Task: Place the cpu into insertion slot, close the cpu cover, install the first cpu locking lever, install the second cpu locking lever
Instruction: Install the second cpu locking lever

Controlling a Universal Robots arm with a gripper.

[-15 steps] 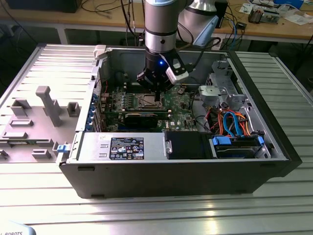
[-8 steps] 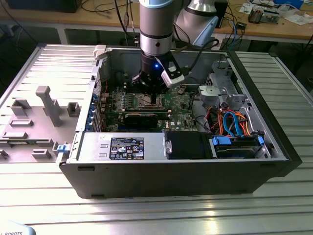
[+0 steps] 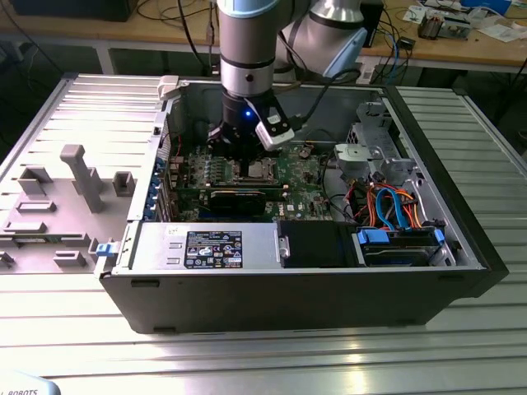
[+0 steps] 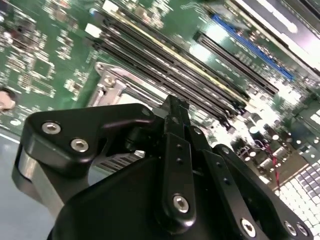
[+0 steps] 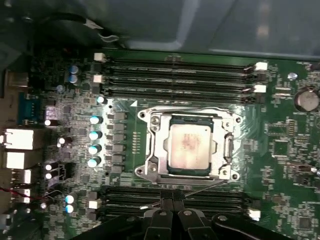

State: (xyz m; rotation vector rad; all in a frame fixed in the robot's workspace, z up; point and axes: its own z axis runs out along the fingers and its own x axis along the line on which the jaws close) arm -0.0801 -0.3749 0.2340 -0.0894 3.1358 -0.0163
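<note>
First wrist view showing cpu [image 5: 189,146], flat square chip with dull grey-tan metal face, sitting in insertion slot [image 5: 155,150] amid green motherboard [image 5: 280,150]. Thin silver cpu cover [image 5: 186,117] lying closed around it, chip showing through window. Black tool [image 5: 172,200] hovering over long black memory slots [image 5: 175,80], just beside socket; fingers pressing together, gripping nothing. Exterior view: tool [image 3: 239,156] hanging inside open grey metal computer case [image 3: 288,288].

Black memory slots [image 5: 175,82], orange-and-blue cables [image 3: 394,210], grey case [image 3: 288,304]
</note>
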